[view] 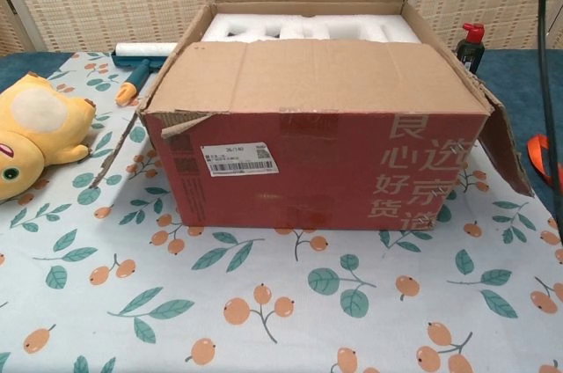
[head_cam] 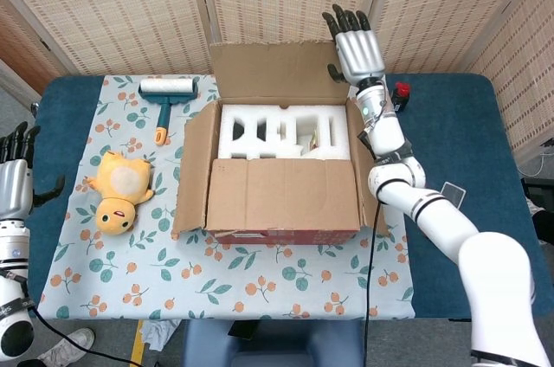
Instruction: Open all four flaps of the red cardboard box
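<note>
Sitting at the middle of the floral cloth [head_cam: 260, 289]: the box [view: 317, 162], red on its sides, plain brown on its flaps. Standing upright at the box's far edge, the far flap [head_cam: 277, 73], most likely because the right hand [head_cam: 353, 42] is propping it from the far right corner, thumb seemingly hooked on the flap's edge and fingers stretched out straight, gripping nothing that can be made out. Hanging outward on the box's left and right, the two side flaps [head_cam: 192, 168], already folded down. Lying flat across the near half of the box, the near flap [head_cam: 281, 194], not yet opened and, judging by the task, the last one to lift. Showing in the box's far half, white foam packing [head_cam: 281, 131] with cut-out slots.

Waiting well to the left of the box, at the picture's edge, the left hand [head_cam: 12, 185], fingers apart and holding nothing (probably kept clear until needed).

Reading on the box's front: a white label [view: 239, 158] with barcodes and what looks like "26/140", fine print too small to tell, and pale Chinese characters [view: 422, 179] toward the right, apparently 良心 and 好货 among them.

Resting left of the box, a yellow plush [head_cam: 119, 189] and a lint roller [head_cam: 166, 94]; right of the box, a small red-capped bottle [head_cam: 399, 96].
</note>
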Action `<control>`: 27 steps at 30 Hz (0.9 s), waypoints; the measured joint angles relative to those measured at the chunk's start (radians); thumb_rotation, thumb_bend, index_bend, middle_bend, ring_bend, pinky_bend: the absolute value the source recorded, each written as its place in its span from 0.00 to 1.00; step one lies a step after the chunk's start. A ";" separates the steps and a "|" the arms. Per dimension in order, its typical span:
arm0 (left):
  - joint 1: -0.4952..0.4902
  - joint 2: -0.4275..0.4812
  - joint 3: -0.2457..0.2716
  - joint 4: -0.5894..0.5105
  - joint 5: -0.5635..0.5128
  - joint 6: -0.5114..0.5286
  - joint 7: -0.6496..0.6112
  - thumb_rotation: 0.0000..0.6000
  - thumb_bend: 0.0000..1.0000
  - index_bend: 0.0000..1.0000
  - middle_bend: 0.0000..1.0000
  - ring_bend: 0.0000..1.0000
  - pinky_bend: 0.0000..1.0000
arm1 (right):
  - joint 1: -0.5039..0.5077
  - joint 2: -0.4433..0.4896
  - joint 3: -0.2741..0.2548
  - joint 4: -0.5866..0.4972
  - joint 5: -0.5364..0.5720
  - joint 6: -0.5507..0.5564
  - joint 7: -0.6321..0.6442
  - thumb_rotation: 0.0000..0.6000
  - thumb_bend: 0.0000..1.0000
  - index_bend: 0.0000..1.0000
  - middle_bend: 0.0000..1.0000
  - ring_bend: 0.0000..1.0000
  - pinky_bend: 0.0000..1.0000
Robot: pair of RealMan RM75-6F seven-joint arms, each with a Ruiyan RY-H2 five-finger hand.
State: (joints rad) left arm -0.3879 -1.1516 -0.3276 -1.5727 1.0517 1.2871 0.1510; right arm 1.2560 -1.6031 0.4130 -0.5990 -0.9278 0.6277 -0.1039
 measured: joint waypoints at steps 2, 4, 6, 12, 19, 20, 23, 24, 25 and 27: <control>-0.002 0.000 0.000 0.007 -0.001 -0.005 -0.005 1.00 0.40 0.00 0.00 0.00 0.00 | 0.016 -0.035 -0.003 0.075 -0.026 -0.019 0.048 1.00 0.42 0.00 0.00 0.00 0.00; -0.003 0.000 0.002 0.009 0.000 -0.006 -0.009 1.00 0.40 0.00 0.00 0.00 0.00 | 0.030 -0.067 -0.009 0.139 -0.064 -0.033 0.104 1.00 0.42 0.00 0.00 0.00 0.00; -0.004 -0.001 0.004 0.009 0.004 -0.005 -0.008 1.00 0.40 0.00 0.00 0.00 0.00 | 0.036 -0.081 -0.014 0.164 -0.092 -0.038 0.154 1.00 0.42 0.00 0.00 0.00 0.00; -0.004 -0.002 0.014 -0.005 0.010 0.001 0.003 1.00 0.40 0.00 0.00 0.00 0.00 | 0.000 -0.047 -0.036 0.088 -0.154 -0.006 0.234 1.00 0.42 0.00 0.00 0.00 0.00; -0.001 -0.035 0.027 -0.004 0.011 0.034 0.048 1.00 0.40 0.00 0.00 0.00 0.00 | -0.100 0.114 -0.054 -0.263 -0.173 0.038 0.246 1.00 0.42 0.00 0.00 0.00 0.00; -0.001 -0.037 0.028 -0.005 0.010 0.037 0.053 1.00 0.40 0.00 0.00 0.00 0.00 | -0.114 0.141 -0.056 -0.323 -0.171 0.040 0.245 1.00 0.42 0.00 0.00 0.00 0.00; 0.000 -0.045 0.029 -0.007 0.015 0.058 0.065 1.00 0.40 0.00 0.00 0.00 0.00 | -0.159 0.241 -0.062 -0.533 -0.162 0.047 0.234 1.00 0.42 0.00 0.00 0.00 0.00; 0.001 -0.048 0.029 -0.010 0.019 0.066 0.067 1.00 0.40 0.00 0.00 0.00 0.00 | -0.177 0.282 -0.067 -0.617 -0.157 0.051 0.224 1.00 0.42 0.00 0.00 0.00 0.00; 0.003 -0.050 0.030 -0.017 0.022 0.074 0.069 1.00 0.40 0.00 0.00 0.00 0.00 | -0.191 0.312 -0.071 -0.679 -0.153 0.056 0.214 1.00 0.42 0.00 0.00 0.00 0.00; 0.004 -0.051 0.031 -0.026 0.027 0.081 0.078 1.00 0.40 0.00 0.00 0.00 0.00 | -0.224 0.377 -0.084 -0.816 -0.144 0.072 0.181 1.00 0.42 0.00 0.00 0.00 0.00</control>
State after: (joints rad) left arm -0.3836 -1.2029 -0.2965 -1.5983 1.0789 1.3684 0.2289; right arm 1.0321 -1.2266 0.3290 -1.4154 -1.0715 0.7001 0.0767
